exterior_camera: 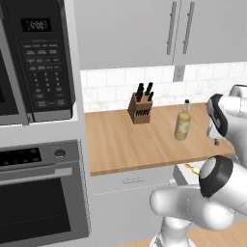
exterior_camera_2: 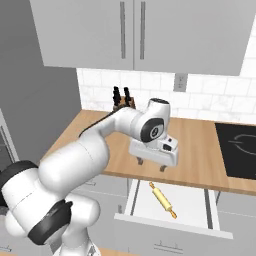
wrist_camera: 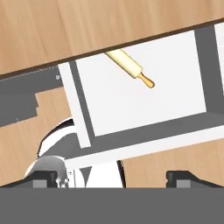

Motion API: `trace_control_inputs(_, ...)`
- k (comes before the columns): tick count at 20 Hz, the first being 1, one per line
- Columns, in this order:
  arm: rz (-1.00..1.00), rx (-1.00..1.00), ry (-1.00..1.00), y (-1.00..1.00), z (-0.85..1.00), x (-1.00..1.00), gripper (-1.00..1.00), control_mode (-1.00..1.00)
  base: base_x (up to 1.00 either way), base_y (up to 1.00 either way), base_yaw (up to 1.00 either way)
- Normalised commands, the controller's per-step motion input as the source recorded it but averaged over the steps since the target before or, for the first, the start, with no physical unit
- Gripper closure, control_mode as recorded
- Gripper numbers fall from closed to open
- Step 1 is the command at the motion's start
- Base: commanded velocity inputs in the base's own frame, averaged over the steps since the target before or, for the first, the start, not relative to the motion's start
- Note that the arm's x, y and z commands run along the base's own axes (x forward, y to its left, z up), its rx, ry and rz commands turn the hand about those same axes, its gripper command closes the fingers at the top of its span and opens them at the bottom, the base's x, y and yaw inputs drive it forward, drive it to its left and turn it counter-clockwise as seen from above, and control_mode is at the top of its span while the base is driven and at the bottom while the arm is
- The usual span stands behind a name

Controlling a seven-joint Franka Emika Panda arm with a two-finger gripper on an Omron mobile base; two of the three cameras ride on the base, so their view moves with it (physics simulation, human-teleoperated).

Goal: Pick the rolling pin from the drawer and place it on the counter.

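Observation:
The drawer [exterior_camera_2: 192, 210] stands pulled open below the counter [exterior_camera_2: 200, 160], its pale inside bare apart from the rolling pin [exterior_camera_2: 162, 199]. The slim yellowish-wood pin lies diagonally near the drawer's back left. In the hand view the rolling pin [wrist_camera: 127, 66] is half hidden under the counter's [wrist_camera: 87, 26] front edge, with one handle poking out over the drawer floor [wrist_camera: 140, 100]. My gripper [exterior_camera_2: 151, 164] hangs above the counter's front edge, just over the drawer, pointing down. Its fingertips [wrist_camera: 43, 178] stand wide apart with nothing between them. The left base view catches one pin handle [exterior_camera: 192, 169].
A knife block [exterior_camera: 140, 108] stands at the back of the counter [exterior_camera: 125, 140], and an amber bottle [exterior_camera: 183, 124] stands nearer the front. The black stovetop [exterior_camera_2: 240, 145] lies to the right. A microwave [exterior_camera: 34, 62] and oven [exterior_camera: 38, 193] fill the left.

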Motion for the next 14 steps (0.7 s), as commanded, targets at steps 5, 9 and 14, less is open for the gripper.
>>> trace_control_inputs(5,-0.06,0.00,0.20,-0.26,-0.37,-0.27,-1.00,-1.00,0.00,0.00,0.00)
trace_control_inputs(9,0.00,0.00,0.15,-0.63,-0.61,0.00,-1.00,-1.00,0.00,0.00,0.00)
trace_control_inputs(14,0.01,0.00,0.03,-0.28,-0.56,-0.13,-1.00,-1.00,0.00,0.00,0.00)
